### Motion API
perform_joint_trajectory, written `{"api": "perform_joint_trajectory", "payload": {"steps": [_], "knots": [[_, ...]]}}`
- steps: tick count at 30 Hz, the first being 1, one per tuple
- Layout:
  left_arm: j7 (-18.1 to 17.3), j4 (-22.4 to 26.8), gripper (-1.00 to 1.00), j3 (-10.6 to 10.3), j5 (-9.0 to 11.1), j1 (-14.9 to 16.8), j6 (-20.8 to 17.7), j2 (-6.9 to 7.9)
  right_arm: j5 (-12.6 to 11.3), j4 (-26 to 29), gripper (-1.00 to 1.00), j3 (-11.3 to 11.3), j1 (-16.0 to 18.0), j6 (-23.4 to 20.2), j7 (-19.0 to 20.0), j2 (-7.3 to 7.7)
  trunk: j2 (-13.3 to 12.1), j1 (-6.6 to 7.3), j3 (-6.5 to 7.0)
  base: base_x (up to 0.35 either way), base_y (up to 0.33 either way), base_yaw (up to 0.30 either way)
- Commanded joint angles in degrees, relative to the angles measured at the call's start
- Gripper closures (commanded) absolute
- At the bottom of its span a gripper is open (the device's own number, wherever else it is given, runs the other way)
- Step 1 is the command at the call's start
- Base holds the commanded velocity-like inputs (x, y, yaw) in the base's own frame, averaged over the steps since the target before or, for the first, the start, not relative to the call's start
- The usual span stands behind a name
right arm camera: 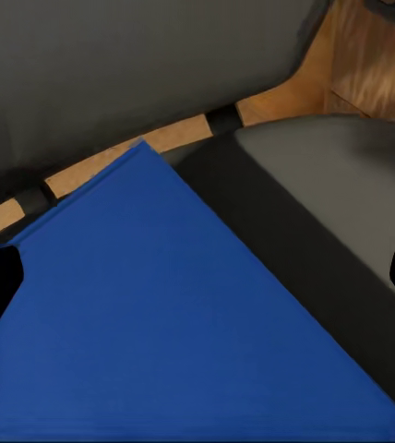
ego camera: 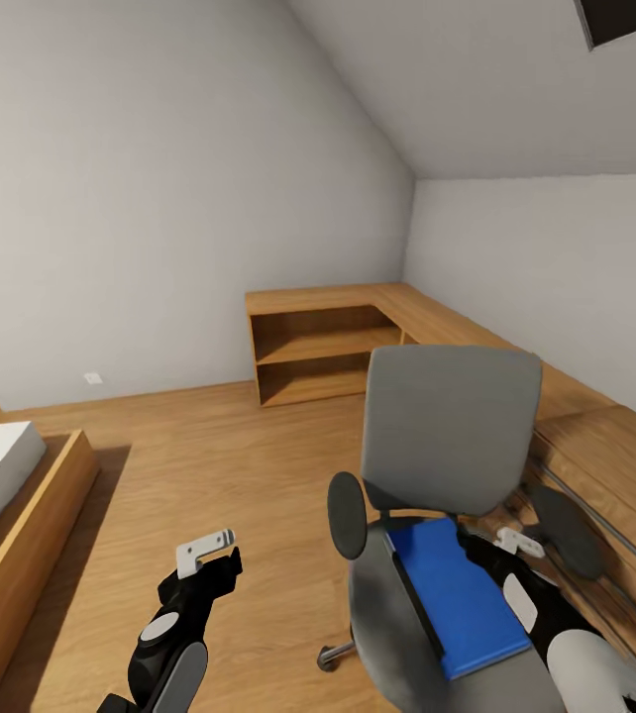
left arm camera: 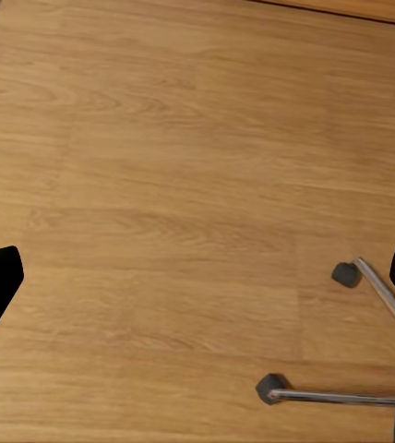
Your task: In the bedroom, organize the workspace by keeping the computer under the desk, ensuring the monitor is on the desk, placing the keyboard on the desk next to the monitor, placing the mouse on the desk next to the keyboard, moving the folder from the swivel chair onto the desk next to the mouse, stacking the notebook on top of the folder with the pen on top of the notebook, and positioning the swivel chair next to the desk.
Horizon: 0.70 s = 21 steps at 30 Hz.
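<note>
Nearest, at five o'clock in the head view, the right gripper (ego camera: 512,543) hangs over the blue folder (ego camera: 457,596), its fingers spread apart with nothing between them; its wrist camera looks straight down on the folder (right arm camera: 170,323). That folder lies flat on the grey seat of the swivel chair (ego camera: 452,431). At seven o'clock the left gripper (ego camera: 206,557) hovers above bare wood floor (left arm camera: 161,166), jaws likewise apart and empty, the chair's chrome legs (left arm camera: 345,397) and casters just beside it. Farther off, at twelve o'clock, a light-wood corner shelf unit (ego camera: 318,347) stands against the white wall, and a low bed (ego camera: 6,495) sits at nine o'clock.
</note>
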<state>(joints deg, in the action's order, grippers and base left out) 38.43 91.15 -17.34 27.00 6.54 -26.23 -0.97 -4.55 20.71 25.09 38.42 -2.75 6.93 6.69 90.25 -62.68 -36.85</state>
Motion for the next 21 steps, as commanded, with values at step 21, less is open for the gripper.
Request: {"api": "perform_joint_trajectory", "payload": {"steps": [21], "knots": [[0.5, 0.1, -1.0, -0.2, 0.4, 0.0, -0.1, 0.01, -0.3, -1.2, -1.0, 0.3, 0.1, -0.1, 0.3, -0.01, 8.5, -4.62, -3.83, 0.0, 0.0, 0.0]]}}
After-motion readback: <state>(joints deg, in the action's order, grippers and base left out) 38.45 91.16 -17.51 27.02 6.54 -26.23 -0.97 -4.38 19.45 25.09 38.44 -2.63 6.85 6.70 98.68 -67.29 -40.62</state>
